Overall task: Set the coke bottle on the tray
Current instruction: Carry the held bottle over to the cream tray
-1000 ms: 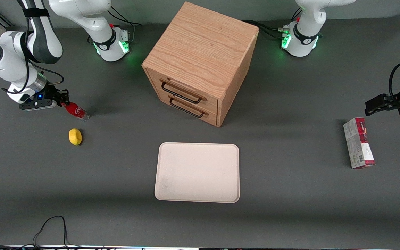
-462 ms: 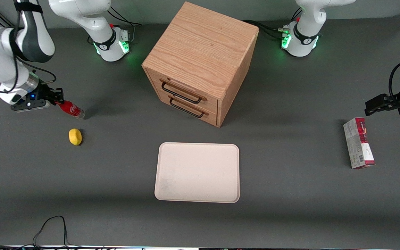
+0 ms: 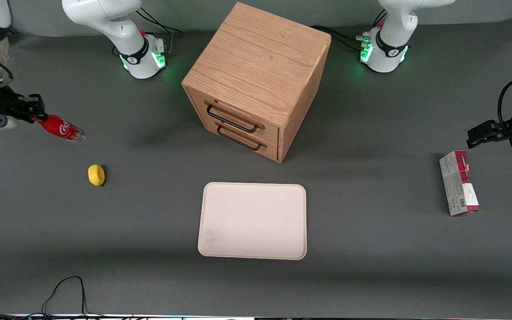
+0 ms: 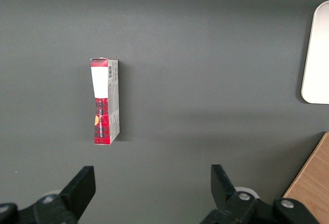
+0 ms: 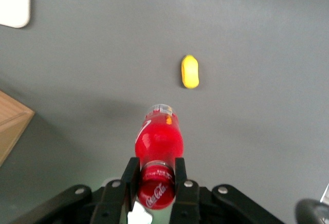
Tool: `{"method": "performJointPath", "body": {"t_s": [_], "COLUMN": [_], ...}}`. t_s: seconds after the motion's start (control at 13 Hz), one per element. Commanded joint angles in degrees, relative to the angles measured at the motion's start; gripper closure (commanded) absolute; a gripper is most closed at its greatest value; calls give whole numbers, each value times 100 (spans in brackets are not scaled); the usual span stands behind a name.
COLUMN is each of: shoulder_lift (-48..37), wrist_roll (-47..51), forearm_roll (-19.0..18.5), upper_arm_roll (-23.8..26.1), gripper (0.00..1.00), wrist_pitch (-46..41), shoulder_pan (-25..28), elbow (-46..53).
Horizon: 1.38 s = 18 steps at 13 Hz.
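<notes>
Clutter is being kept sparse on the dark grey table (image 3: 371,275). A wooden drawer cabinet (image 3: 256,80) with two dark handles is being shown standing farther from the front camera than the tray (image 3: 252,221), which is lying flat and bare, nearer to that camera. A small yellow lemon (image 3: 96,174) is resting on the tabletop toward the working arm's end, below and nearer to the camera than the raised bottle. A red-and-grey carton (image 3: 458,183) is lying on its side toward the parked arm's end, well apart from everything else. A black cable (image 3: 67,291) is looping along the table's nearest edge, and two green-lit arm bases (image 3: 142,58) are being shown standing at the table's farthest edge.

The coke bottle (image 3: 60,129) is being held off the table, tilted almost upright, by the gripper (image 3: 34,113) at the working arm's end of the table; the fingers (image 5: 180,175) are being pressed on either side of the red cap (the clear base is pointing away from the wrist). The bottle is well apart from the tray, with only open tabletop and the lemon between them.

The surface is a matt, even grey.
</notes>
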Motion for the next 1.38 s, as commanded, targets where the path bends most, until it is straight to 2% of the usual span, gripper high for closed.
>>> {"method": "performJointPath", "body": {"t_s": [0.0, 0.23, 0.31, 0.54, 0.62, 0.77, 1.0, 1.15, 1.31], "shoulder_lift": [1436, 1954, 2339, 4042, 4475, 4759, 5348, 5629, 5788], "wrist_roll": [111, 908, 1155, 3024, 3560, 4537, 4988, 5200, 5201], "forearm_roll": [507, 754, 764, 755, 755, 746, 606, 255, 166], "upper_arm_roll": [-63, 164, 418, 1375, 1631, 2053, 2055, 2064, 2055], "gripper": [100, 100, 100, 100, 100, 100, 100, 100, 100], "wrist_pitch": [-917, -936, -962, -744, -395, 737, 1662, 2024, 2140], "shoulder_pan": [5, 136, 136, 110, 119, 128, 373, 514, 602], "elbow": [2077, 2569, 3024, 4763, 5100, 5112, 5121, 5121, 5121]}}
